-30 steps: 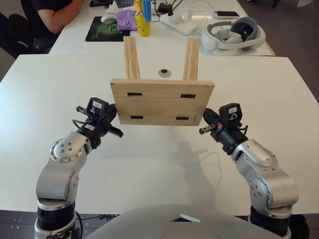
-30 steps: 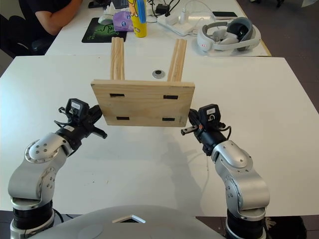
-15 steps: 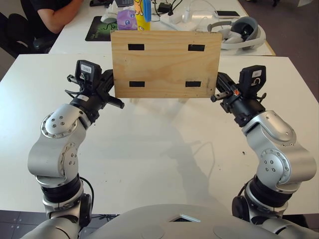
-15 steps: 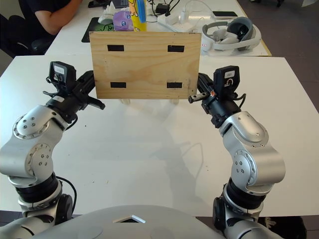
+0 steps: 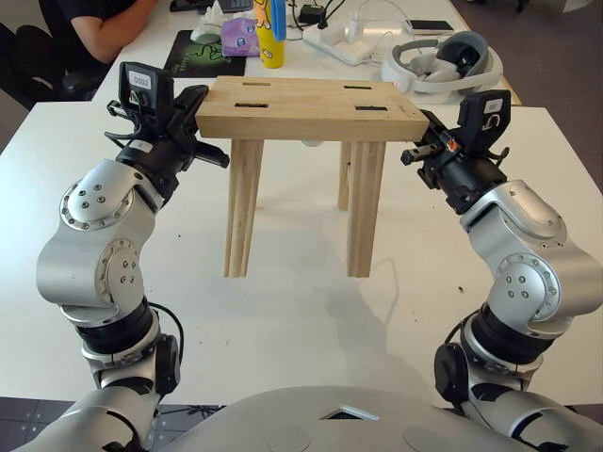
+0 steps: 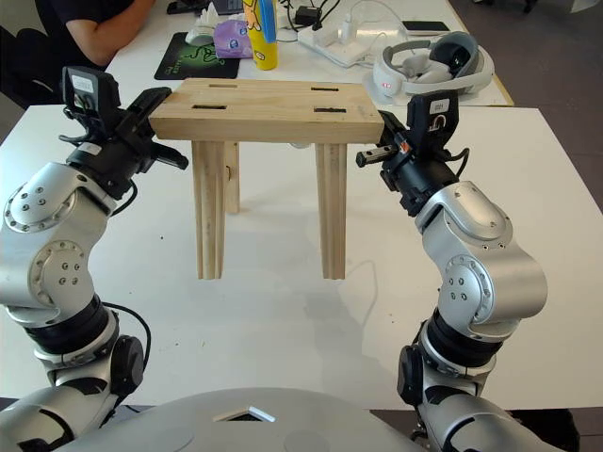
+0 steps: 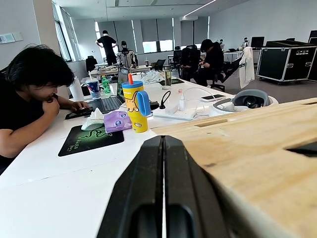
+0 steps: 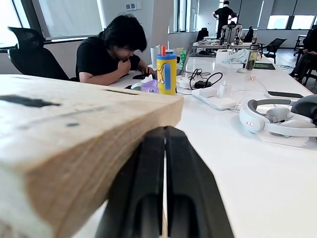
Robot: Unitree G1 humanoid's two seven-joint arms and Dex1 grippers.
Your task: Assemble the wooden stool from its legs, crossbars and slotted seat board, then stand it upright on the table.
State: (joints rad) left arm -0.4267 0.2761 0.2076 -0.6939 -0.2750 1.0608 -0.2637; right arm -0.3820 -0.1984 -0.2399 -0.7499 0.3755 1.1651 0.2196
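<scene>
The assembled wooden stool stands nearly upright at the middle of the white table (image 5: 283, 320), its slotted seat board (image 5: 306, 97) on top but tilted, its far edge lower. Its legs (image 5: 242, 207) point down, with the feet at or just above the tabletop. My left gripper (image 5: 195, 97) is shut and presses against the seat's left end. Against the seat's right end my right gripper (image 5: 421, 139) is also shut. In the left wrist view the closed fingers (image 7: 163, 188) lie beside the seat board (image 7: 257, 148). The right wrist view has the closed fingers (image 8: 166, 188) just under the board's corner (image 8: 74, 129).
Behind my table, a second table holds a yellow bottle (image 5: 272, 33), a purple pouch (image 5: 237, 38), a dark mouse mat (image 5: 196, 56), a white power strip (image 5: 344, 38) and a headset (image 5: 441, 64). A person sits at its far left corner.
The stool swung from lying with its seat facing me to nearly upright with the legs down. Both arms rose and moved farther from me, staying at the seat's two ends.
</scene>
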